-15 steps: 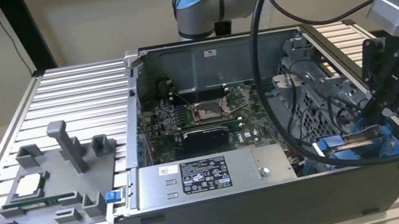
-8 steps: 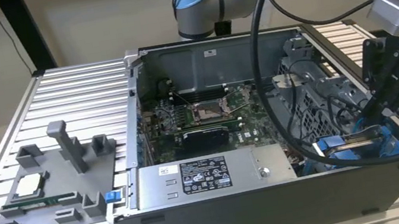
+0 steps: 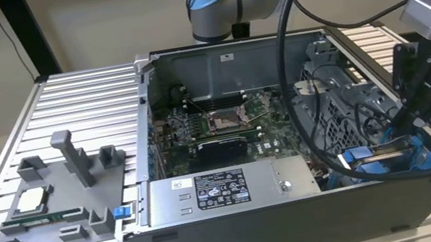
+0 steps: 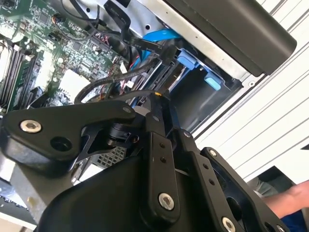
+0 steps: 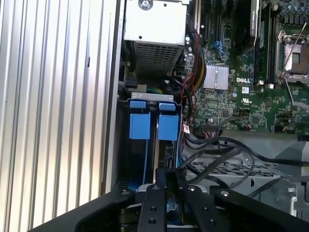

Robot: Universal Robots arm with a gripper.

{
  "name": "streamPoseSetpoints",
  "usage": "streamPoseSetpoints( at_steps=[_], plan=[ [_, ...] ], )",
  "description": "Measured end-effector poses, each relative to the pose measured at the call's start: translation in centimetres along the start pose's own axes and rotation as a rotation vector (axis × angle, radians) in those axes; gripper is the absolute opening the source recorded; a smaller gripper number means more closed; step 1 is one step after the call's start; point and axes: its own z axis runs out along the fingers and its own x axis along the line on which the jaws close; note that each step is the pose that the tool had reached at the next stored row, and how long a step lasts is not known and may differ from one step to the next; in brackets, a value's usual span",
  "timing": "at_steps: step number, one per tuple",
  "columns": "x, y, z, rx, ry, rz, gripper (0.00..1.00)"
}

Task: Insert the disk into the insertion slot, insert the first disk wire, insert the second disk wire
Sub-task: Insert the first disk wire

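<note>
The disk (image 5: 156, 145) stands on edge in the insertion slot (image 5: 154, 98), flanked by its two bright blue carrier tabs (image 5: 140, 126). In the exterior view the disk (image 3: 388, 148) lies low in the front corner of the open computer case, at the exterior view's right. My black gripper (image 3: 407, 126) reaches down into that corner. Its fingertips (image 5: 161, 172) are pressed close together right at the disk's near edge. A black disk wire (image 5: 212, 157) curves in to the gripper (image 5: 166, 170) and ends between the tips. In the second wrist view the gripper (image 4: 157, 96) sits beside the blue tabs (image 4: 190, 60).
A grey labelled power-supply box (image 3: 209, 193) fills the case's front. The motherboard (image 3: 216, 127) lies behind it, and a perforated cage (image 5: 227, 169) with loose black cables sits beside the slot. A grey fixture (image 3: 54, 198) stands on the ribbed table. A person's hand (image 4: 289, 198) is nearby.
</note>
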Motion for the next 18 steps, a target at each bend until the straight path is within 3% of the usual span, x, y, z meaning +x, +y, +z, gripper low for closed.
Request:
streamPoseSetpoints(
  at_steps=[10,18],
  plan=[
    [0.11,-1.08,0.94,-0.003,-0.0001,0.0,0.0],
    [-0.11,-1.23,1.52,-0.0029,0.0,0.0,0.0]
  ],
)
